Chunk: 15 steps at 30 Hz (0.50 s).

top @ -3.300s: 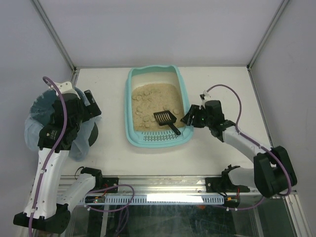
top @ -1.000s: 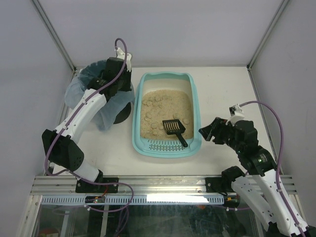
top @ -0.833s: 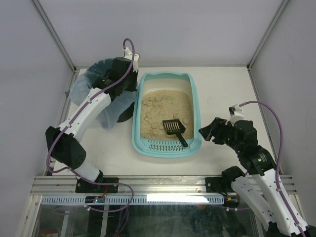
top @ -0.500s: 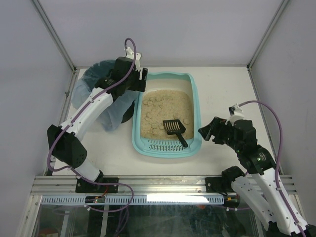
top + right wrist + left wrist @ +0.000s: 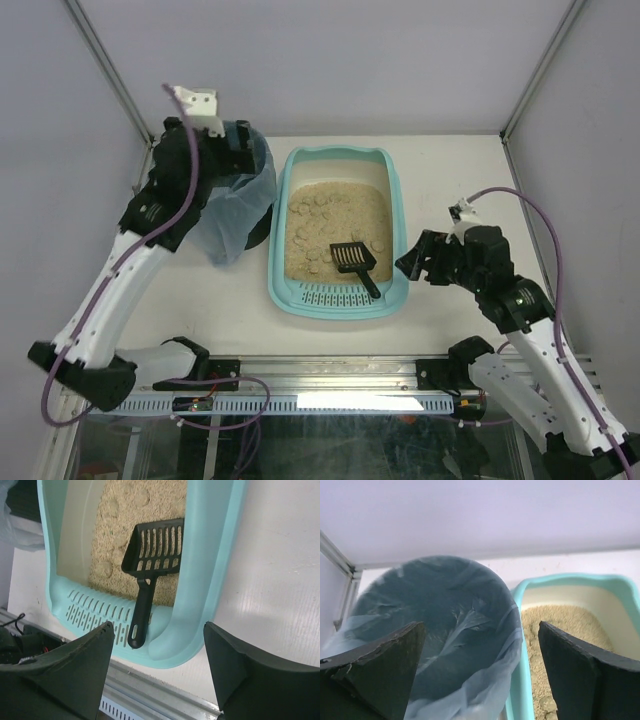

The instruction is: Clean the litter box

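Observation:
The light teal litter box point(image 5: 396, 235) lies mid-table, holding beige litter with round clumps point(image 5: 318, 212) and a slotted grate point(image 5: 335, 296) at its near end. A black slotted scoop point(image 5: 352, 260) lies in it, handle over the grate; it also shows in the right wrist view point(image 5: 150, 572). My right gripper point(image 5: 412, 262) is open and empty, just right of the box's near right corner point(image 5: 200, 615). My left gripper point(image 5: 235, 150) is open and empty, raised over the round dark bin with a bluish bag point(image 5: 440, 620), which touches the box's left rim point(image 5: 517, 630).
The bin point(image 5: 235, 205) stands at the box's far left side. A metal rail point(image 5: 330, 375) runs along the table's near edge. Frame posts point(image 5: 110, 75) rise at the back corners, with walls on both sides.
My left arm has swung up and back from the box's far left corner and now sits raised over the bin. My right gripper has shifted slightly left toward the box.

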### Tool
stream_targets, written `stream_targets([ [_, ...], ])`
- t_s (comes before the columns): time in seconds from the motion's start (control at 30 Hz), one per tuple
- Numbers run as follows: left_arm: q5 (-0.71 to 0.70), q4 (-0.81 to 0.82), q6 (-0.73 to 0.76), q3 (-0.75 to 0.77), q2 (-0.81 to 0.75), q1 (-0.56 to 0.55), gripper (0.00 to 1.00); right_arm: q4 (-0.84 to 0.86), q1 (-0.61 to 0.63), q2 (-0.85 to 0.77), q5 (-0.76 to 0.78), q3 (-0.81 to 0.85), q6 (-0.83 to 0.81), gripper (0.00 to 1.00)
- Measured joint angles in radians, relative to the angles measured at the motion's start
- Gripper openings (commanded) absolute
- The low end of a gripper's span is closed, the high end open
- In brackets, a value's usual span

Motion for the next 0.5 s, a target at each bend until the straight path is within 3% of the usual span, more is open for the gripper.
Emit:
stream_targets([
  [0.27, 0.081, 0.09, -0.002, -0.227, -0.416, 0.0, 0.99, -0.016, 0.147, 0.124, -0.001, 0.024, -0.009, 0.69],
  [0.5, 0.281, 0.096, -0.059, -0.363, -0.578, 0.0, 0.97, -0.013, 0.293, 0.211, 0.031, 0.024, 0.009, 0.6],
])
